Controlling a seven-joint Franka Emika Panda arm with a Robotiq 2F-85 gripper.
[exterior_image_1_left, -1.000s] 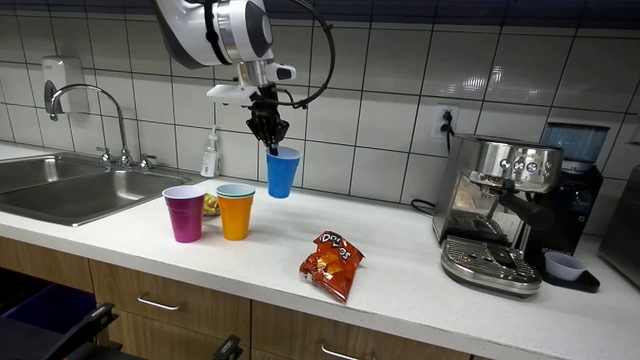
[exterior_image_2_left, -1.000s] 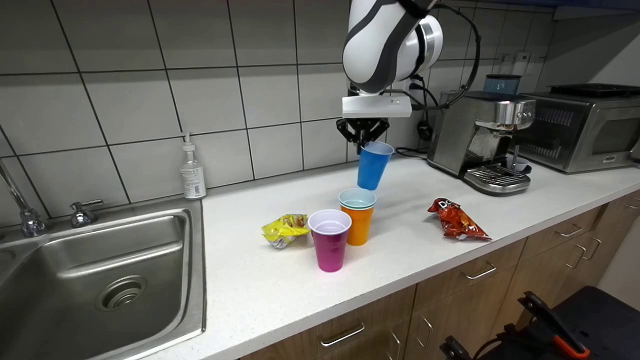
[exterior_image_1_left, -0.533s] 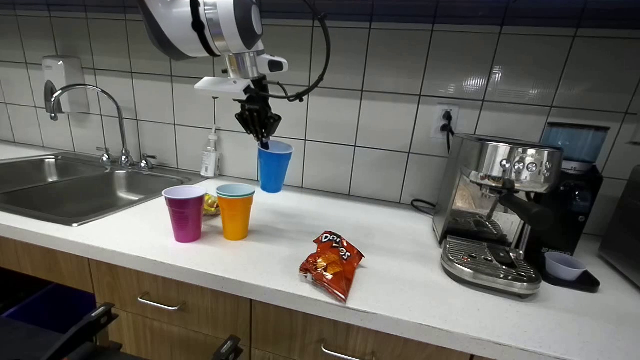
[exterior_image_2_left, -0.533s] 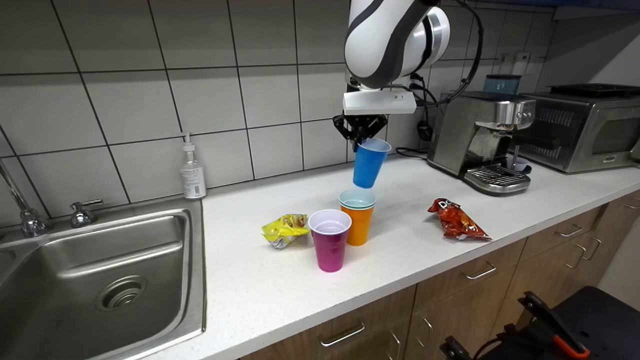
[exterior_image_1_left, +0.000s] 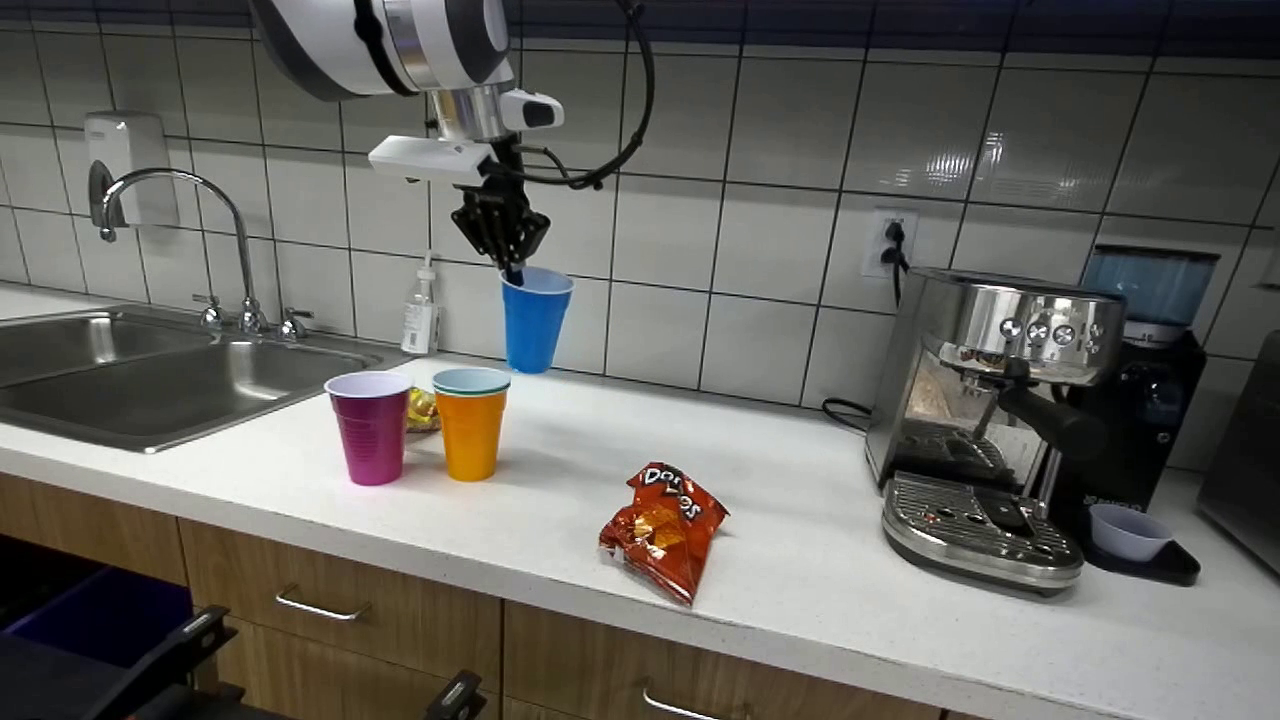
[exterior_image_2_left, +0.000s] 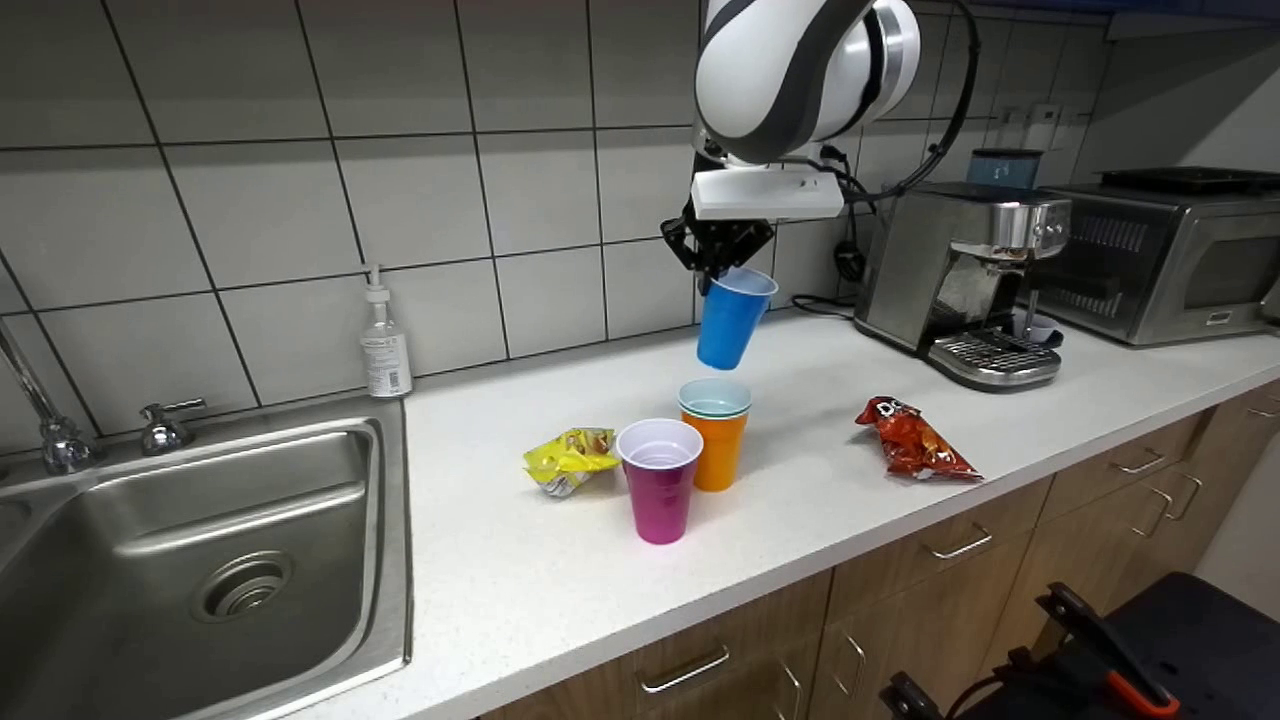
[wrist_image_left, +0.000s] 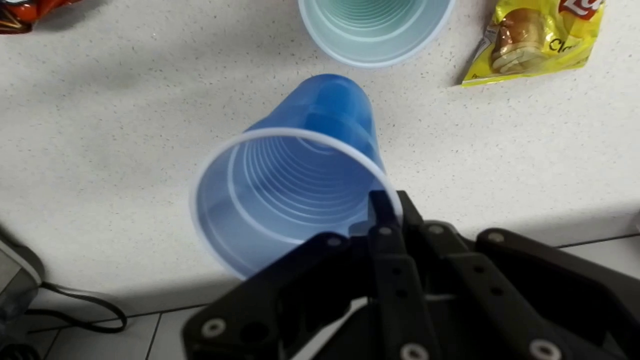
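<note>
We see the blue cup (exterior_image_1_left: 536, 325) go up a bit, toward 10 or 11 o'clock in both exterior views. So we think it is being carried, not put down. It hangs tilted over the desk (exterior_image_1_left: 560, 490), touching no other cup. We see the hand (wrist_image_left: 395, 206) pinching its rim from inside and outside. Since a second ago, the purple cup (exterior_image_2_left: 660, 500), the red bag (exterior_image_1_left: 665, 535) and the orange cup (exterior_image_1_left: 471, 437), at 7 o'clock from the blue one in an exterior view, all stay put.

Blue cup (exterior_image_1_left: 535, 325), perhaps paler inside where shadowed; black claw (wrist_image_left: 393, 205); white counter (wrist_image_left: 110, 155), dark-speckled.
</note>
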